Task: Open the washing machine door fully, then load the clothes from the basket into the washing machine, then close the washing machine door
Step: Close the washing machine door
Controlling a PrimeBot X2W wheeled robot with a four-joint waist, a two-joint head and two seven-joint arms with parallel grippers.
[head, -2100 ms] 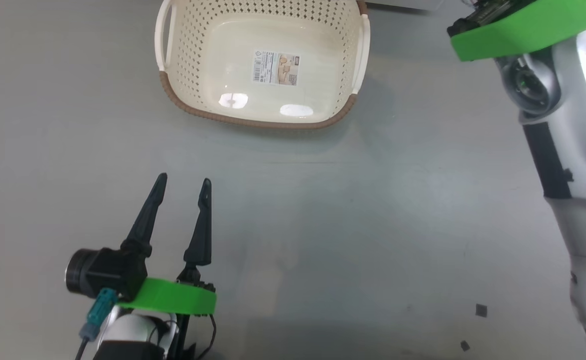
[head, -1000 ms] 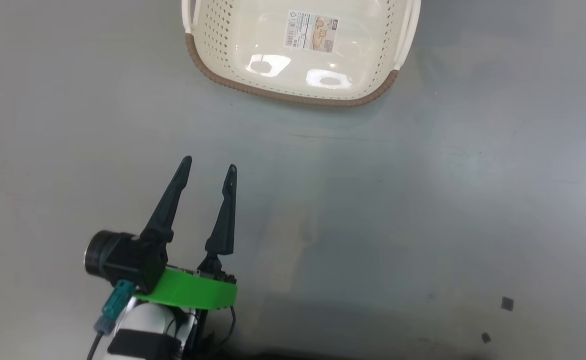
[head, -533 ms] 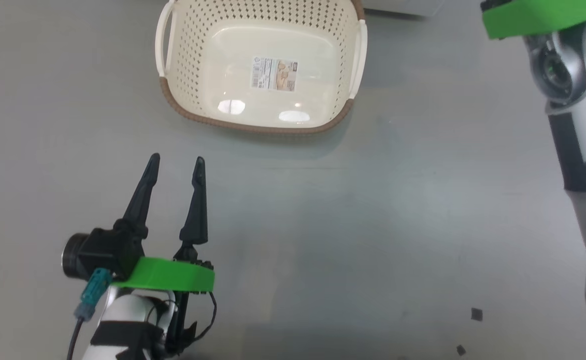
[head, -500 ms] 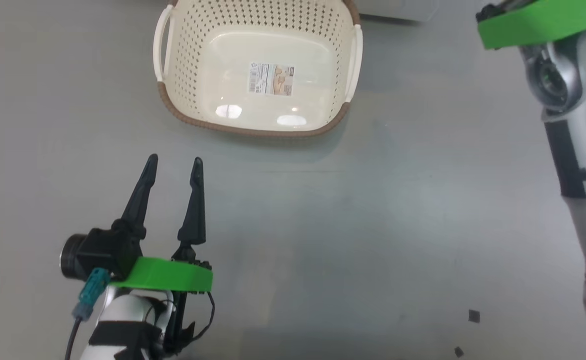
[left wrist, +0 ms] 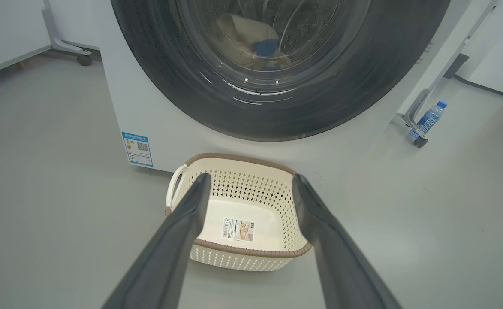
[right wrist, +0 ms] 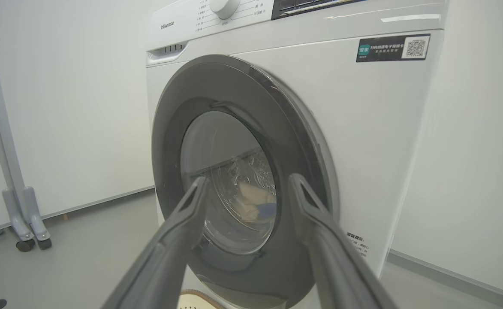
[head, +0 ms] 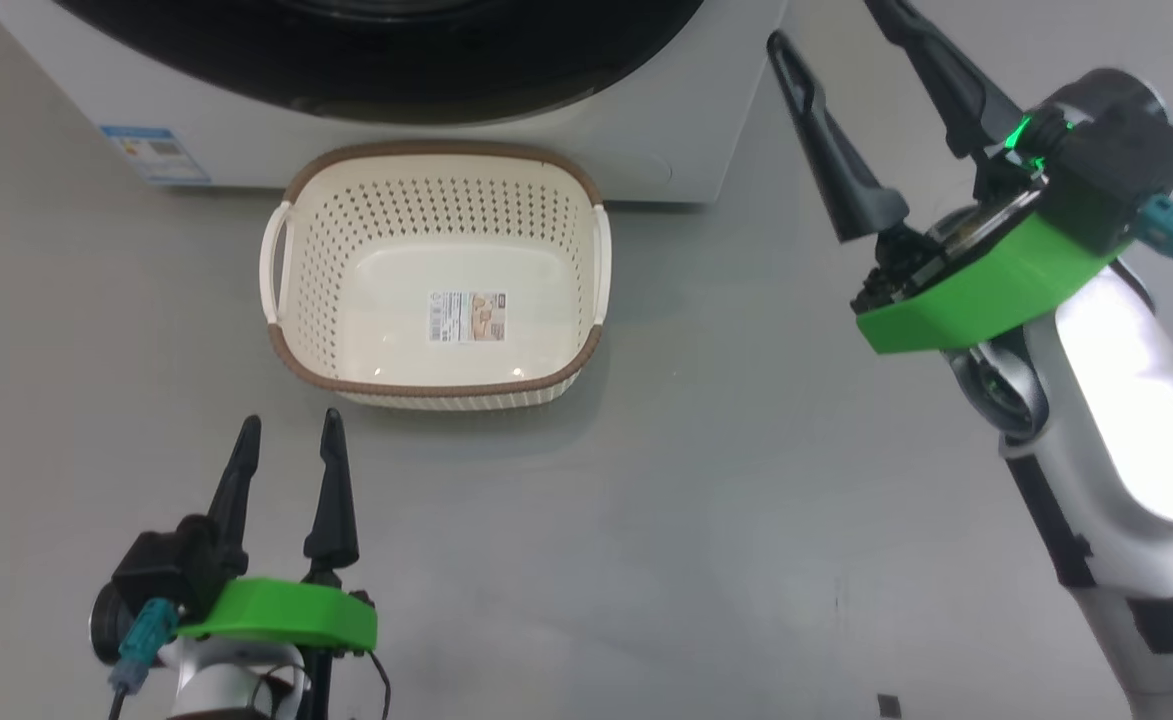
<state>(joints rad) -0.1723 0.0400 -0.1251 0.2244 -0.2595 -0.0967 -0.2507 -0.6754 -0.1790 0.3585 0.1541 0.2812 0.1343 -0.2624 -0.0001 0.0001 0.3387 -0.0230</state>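
Note:
The cream basket (head: 436, 390) stands on the floor before the white washing machine (head: 666, 150), with only a label on its floor. The black-rimmed washing machine door (right wrist: 178, 107) lies against the machine's front. Pale clothes (right wrist: 251, 201) with a blue patch lie in the drum behind the glass, and the left wrist view shows the clothes (left wrist: 242, 34) too. My left gripper (head: 290, 420) hangs open just short of the basket, holding nothing. My right gripper (head: 824, 20) is open and raised at the machine's right corner; in its wrist view the right gripper (right wrist: 248, 178) points at the door.
A blue-and-white sticker (head: 156, 150) marks the washer's lower left corner. A water bottle (left wrist: 427, 118) stands by a wheeled frame leg (left wrist: 418, 137) right of the machine. Another wheeled stand (right wrist: 19, 214) is off to its left. Grey floor surrounds the basket.
The head camera has swung, bringing the washer's front into view above the basket. My right gripper's fingers now show, spread apart. The left gripper stays open.

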